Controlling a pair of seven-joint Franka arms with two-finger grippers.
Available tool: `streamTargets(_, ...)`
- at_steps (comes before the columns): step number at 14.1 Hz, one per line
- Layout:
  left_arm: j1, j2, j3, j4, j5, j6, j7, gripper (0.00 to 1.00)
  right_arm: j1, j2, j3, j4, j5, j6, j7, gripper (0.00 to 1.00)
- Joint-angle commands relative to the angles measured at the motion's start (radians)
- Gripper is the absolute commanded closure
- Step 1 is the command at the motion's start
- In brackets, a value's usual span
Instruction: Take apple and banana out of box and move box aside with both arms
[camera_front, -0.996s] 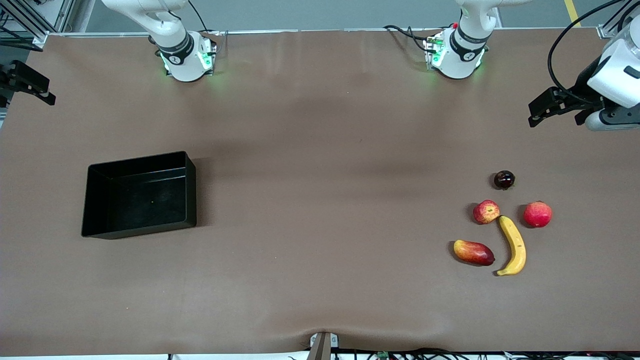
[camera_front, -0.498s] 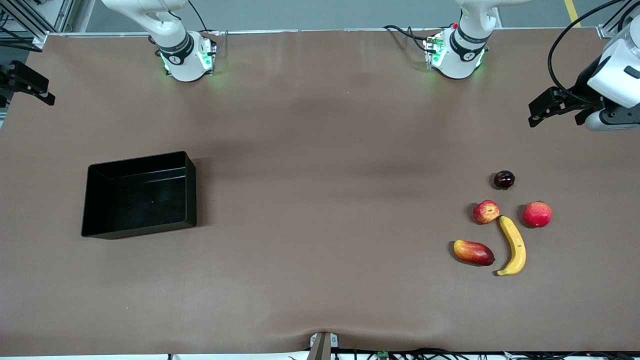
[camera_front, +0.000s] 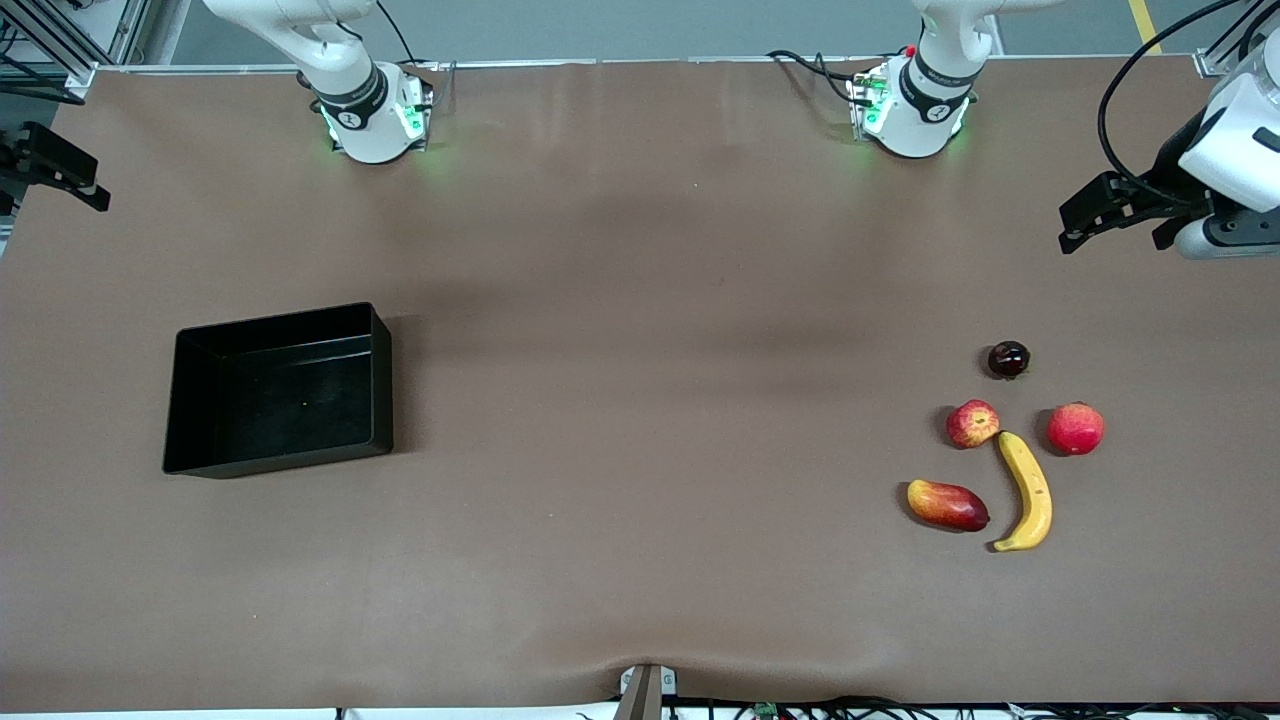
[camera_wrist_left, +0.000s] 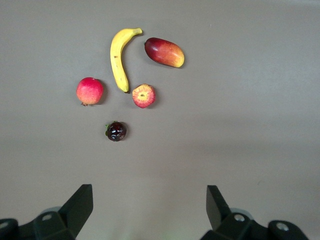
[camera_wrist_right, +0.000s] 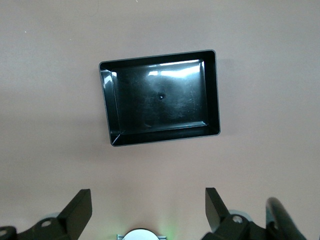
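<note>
I see the black rectangular open-top plastic box (camera_front: 280, 390) empty; both hands spread, the left hand (camera_front: 1085, 215) and right hand (camera_front: 60, 170) over desk ends. The box looks light, stiff, slick; I'd pinch its low walls.

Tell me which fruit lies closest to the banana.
The apple, red with yellow streaks: it sits right at the banana's upper tip, nearly touching. The other fruits lie farther away.
</note>
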Motion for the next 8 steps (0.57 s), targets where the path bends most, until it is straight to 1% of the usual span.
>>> streamTargets(1,0.004,-0.012,-0.003,0.005,-0.005,-0.012,0.003,0.0,-0.002,-0.005,0.003,-0.005,-0.019,-0.001,-0.009,0.0)
streamTargets(8,0.002,-0.012,-0.003,0.008,-0.005,-0.013,0.001,0.0,-0.003,-0.004,0.003,-0.004,-0.017,-0.001,-0.007,0.0)
